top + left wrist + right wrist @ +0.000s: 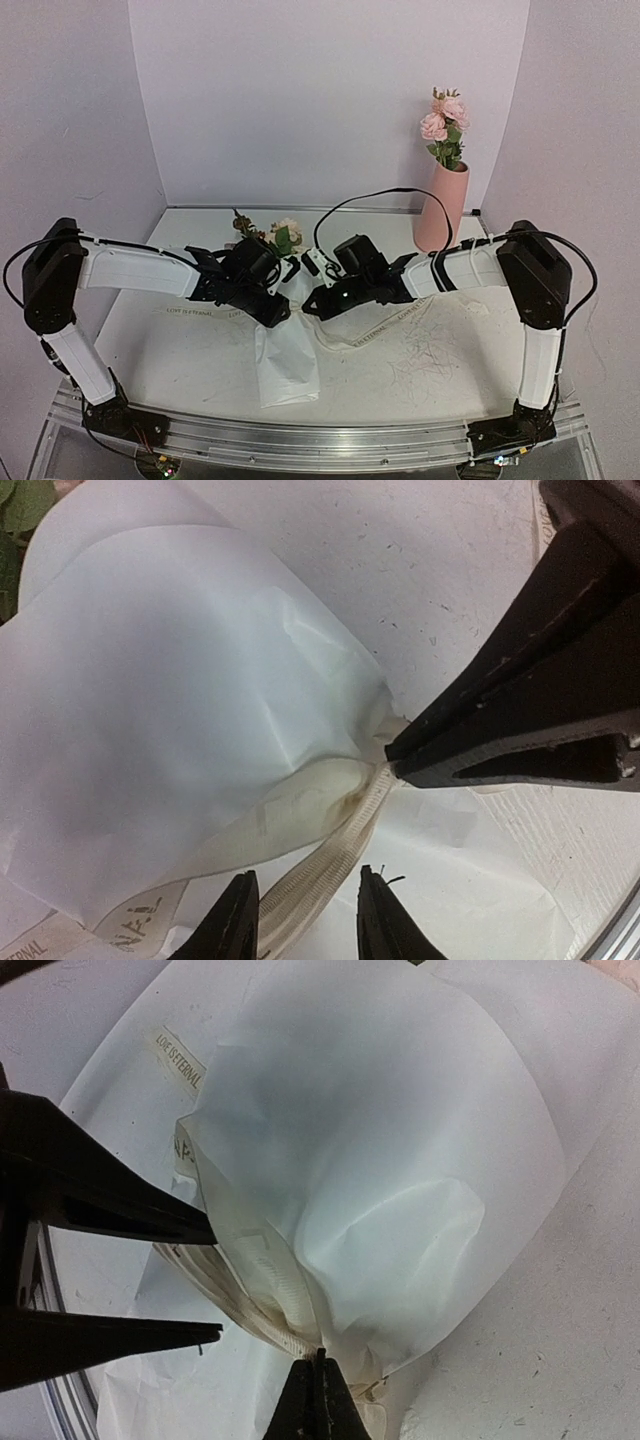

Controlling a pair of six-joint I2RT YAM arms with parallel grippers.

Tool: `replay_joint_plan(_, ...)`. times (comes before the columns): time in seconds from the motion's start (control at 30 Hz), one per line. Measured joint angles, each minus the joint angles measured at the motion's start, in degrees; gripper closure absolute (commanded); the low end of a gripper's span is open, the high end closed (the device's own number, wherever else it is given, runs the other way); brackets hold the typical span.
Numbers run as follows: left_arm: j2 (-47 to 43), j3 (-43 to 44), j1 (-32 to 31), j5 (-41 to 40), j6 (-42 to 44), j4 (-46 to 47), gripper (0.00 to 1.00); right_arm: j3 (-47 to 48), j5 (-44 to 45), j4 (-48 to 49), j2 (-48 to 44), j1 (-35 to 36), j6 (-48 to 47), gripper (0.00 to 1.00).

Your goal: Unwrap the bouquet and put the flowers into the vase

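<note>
The bouquet (287, 360) is lying mid-table, cone tip toward the near edge. The right gripper (320, 1355) is clamping the ribbon (340, 820) at its knot; the left gripper (305, 885), jaws apart, is straddling a tail and needs closing before pulling sideways. The vase (440, 208) is standing near the far right corner

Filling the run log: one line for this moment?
step: untying ribbon | left pincer: open astride ribbon | right pincer: shut on ribbon | bouquet: wrapped

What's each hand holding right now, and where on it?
Right hand pinches the cream ribbon where it cinches the paper cone. Left hand is open, straddling the ribbon, holding nothing.
</note>
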Motion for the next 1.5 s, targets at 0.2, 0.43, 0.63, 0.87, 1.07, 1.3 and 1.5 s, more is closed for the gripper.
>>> replay_joint_plan(0.2, 3.99, 2.18, 0.0, 0.2, 0.66, -0.01, 0.89, -0.13, 0.21, -0.04, -0.41, 0.0, 0.26, 0.96)
replay_joint_plan(0.43, 3.62, 2.42, 0.0, -1.27, 0.18, -0.17, 1.0, -1.67, 1.7, -0.04, -1.27, 0.0, 0.44, 0.79)
replay_joint_plan(0.63, -1.69, 2.26, 0.0, -1.32, -0.42, -0.16, 1.0, -1.97, 1.96, 0.02, -1.44, 0.0, 0.19, 0.66)
replay_joint_plan(0.87, -6.12, 0.85, 0.0, -1.35, -1.97, 0.17, 1.0, -1.92, 3.05, -0.01, -1.44, 0.0, 0.23, 0.67)
replay_joint_plan(1.07, -6.41, -1.09, 0.0, -3.36, -4.06, 0.07, 0.99, -1.92, 8.7, -0.8, -1.44, 0.0, 1.33, 0.71)
replay_joint_plan(1.3, -9.24, -3.64, 0.0, -9.69, -8.58, -0.11, 0.94, -1.92, 19.15, -3.89, -1.52, 0.0, 2.71, 0.78)
replay_joint_plan(1.5, -9.97, -4.61, 0.0, -17.79, -16.95, -3.06, 0.91, -2.81, 27.14, -6.34, -3.24, -0.19, 5.99, 0.75)
